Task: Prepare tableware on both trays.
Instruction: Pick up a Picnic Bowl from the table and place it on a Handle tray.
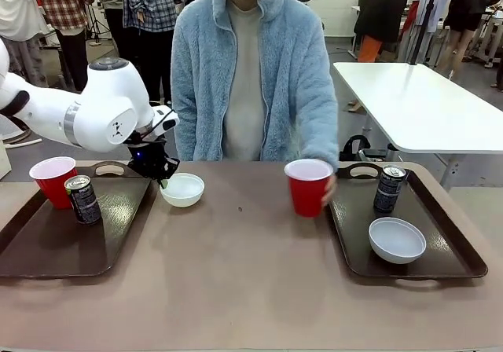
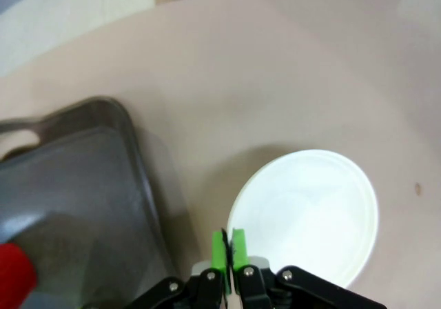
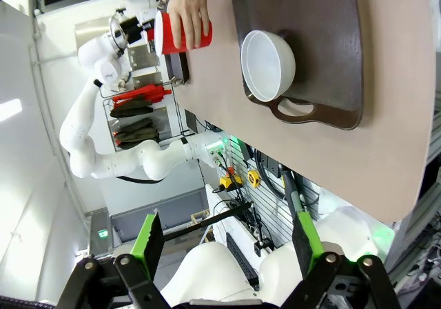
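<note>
Where the front view looks across the table, left gripper (image 1: 161,176): down at the 10 o'clock rim of the loose bowl (image 1: 181,189); jaw state not readable from this side.
Loose bowl, place: on bare table just beside the left tray (image 1: 47,246), at 2 o'clock from the left can (image 1: 82,199); not yet on a tray.
Left tray, load: left cup (image 1: 53,181) and left can.
Right tray (image 1: 449,240), load: right can (image 1: 390,188) and right bowl (image 1: 397,240).
Person's hand (image 1: 329,190): around the second cup (image 1: 308,187), which is held in the air just beside the right tray, at its 9 o'clock.
Left wrist view, pads (image 2: 220,248): pressed together on the loose bowl's thin wall at its 8 o'clock rim; left tray at 9 o'clock.
Handling, judged: the bowl looks light, stiff and smooth. A one-point rim pinch may let it tip or slip, so it wants a level, slow lift.
Right wrist view, right gripper (image 3: 231,238): fingers wide apart, holding nothing, well off the table. The right bowl is at 12 o'clock, the person's hand and second cup at 11 o'clock.
</note>
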### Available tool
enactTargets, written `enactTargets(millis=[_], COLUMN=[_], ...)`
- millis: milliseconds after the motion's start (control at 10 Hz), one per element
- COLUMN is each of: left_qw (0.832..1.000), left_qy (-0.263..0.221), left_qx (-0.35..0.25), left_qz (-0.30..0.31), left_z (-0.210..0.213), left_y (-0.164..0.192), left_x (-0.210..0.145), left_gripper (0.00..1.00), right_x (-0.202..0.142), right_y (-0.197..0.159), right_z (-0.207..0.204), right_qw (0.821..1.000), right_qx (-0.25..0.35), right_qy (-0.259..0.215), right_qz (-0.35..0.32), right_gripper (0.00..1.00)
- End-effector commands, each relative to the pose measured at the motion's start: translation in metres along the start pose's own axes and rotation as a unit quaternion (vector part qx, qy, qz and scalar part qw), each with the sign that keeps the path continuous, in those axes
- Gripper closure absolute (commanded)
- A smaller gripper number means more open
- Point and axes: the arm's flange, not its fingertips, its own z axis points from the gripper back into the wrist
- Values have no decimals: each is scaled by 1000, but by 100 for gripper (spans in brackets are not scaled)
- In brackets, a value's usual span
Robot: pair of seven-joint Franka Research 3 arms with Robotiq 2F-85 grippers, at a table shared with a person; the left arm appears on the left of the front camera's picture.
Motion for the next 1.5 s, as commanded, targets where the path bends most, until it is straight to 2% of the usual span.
enactTargets(millis=[0, 300, 400, 600, 1000, 1200, 1300, 1400], left_qw=[1000, 999, 999, 998, 998, 998, 999, 996], left_qy=[8, 24, 37, 59, 63, 64, 44, 78], left_qx=[18, 22, 5, -9, -20, -15, -16, -8], left_qz=[10, -12, -14, -8, 18, 23, 6, 33], left_z=[71, 158, 174, 183, 174, 167, 168, 170], left_y=[3, 29, 38, 58, 115, 124, 120, 125], left_x=[-18, -65, -80, -107, -132, -141, -143, -134], left_gripper=[100, 100, 100, 100, 100, 100, 100, 100], right_x=[-2, -2, -2, -2, -2, -2, -2, -2], right_y=[3, 3, 3, 3, 3, 3, 3, 3], right_z=[-2, -2, -2, -2, -2, -2, -2, -2], right_qw=[1000, 1000, 1000, 1000, 1000, 1000, 1000, 1000], right_qx=[0, 0, 0, 0, 0, 0, 0, 0], right_qy=[-1, -1, -1, -1, -1, -1, -1, -1], right_qz=[-6, -6, -6, -6, -6, -6, -6, -6], right_gripper=[3, 3, 3, 3, 3, 3, 3, 3])
